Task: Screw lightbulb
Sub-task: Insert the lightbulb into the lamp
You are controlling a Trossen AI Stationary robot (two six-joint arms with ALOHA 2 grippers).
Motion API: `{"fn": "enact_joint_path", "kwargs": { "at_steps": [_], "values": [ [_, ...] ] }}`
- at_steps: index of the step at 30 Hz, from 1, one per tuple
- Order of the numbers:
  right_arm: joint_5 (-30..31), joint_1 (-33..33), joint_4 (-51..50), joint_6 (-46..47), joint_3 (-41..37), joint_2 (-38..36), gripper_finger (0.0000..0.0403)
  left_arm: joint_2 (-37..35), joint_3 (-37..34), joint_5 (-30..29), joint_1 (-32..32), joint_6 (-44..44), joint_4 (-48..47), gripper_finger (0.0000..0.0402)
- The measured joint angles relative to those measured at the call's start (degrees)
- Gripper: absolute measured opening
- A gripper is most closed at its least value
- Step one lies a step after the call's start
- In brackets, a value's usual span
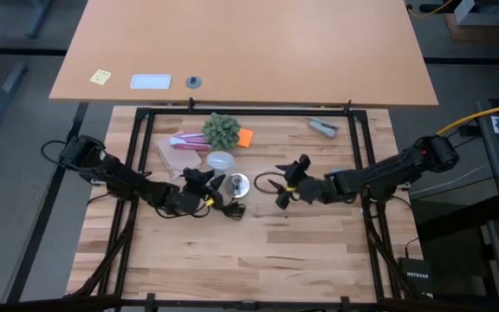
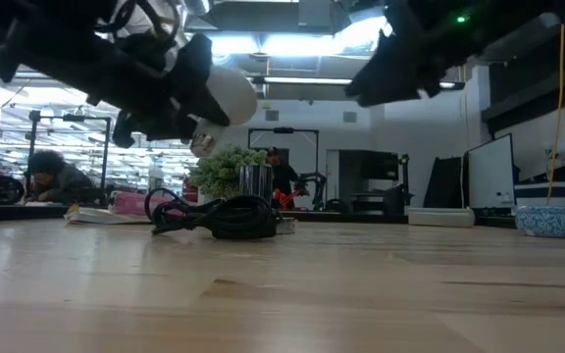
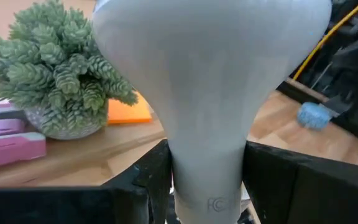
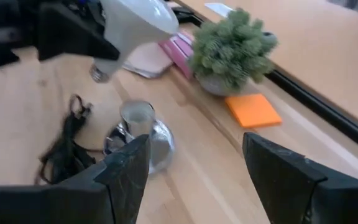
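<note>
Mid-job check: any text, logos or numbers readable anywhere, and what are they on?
"FC": faint embossed mark, probably an FCC logo, on the neck of the lightbulb, seen in the left wrist view.
"NETGEAR": small label on the black box beside the table; barely legible, so uncertain.
Nothing else is readable.

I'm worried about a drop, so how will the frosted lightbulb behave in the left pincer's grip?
The lightbulb looks smooth and frosted, so it is probably slippery. The left pincer clamps only its narrow neck, so the wide dome may lever it loose. It is likely light and fragile; held tilted above the socket, a fall could crack it.
</note>
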Motion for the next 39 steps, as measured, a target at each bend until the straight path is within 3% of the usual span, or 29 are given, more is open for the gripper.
{"fn": "enact_joint_path", "kwargs": {
  "at_steps": [7,15,31,39],
  "values": [
    [-14.0,-9.08,7.01,-1.57,0.0,0.01,0.0259,0.28,-4.27,2.66,0.63,10.48,12.9,0.015],
    [-21.85,-15.43,11.79,-1.49,-0.02,1.86,0.0259,0.28,-4.29,14.95,4.79,21.39,20.08,0.015],
    [-20.37,-16.59,26.9,-1.53,-0.02,9.74,0.0259,0.33,-4.2,33.76,14.3,22.23,21.28,0.015],
    [-20.41,-16.56,28.98,-1.55,-0.02,9.93,0.0259,0.33,-4.2,36.13,15.9,22.07,21.01,0.015]
  ]
}}
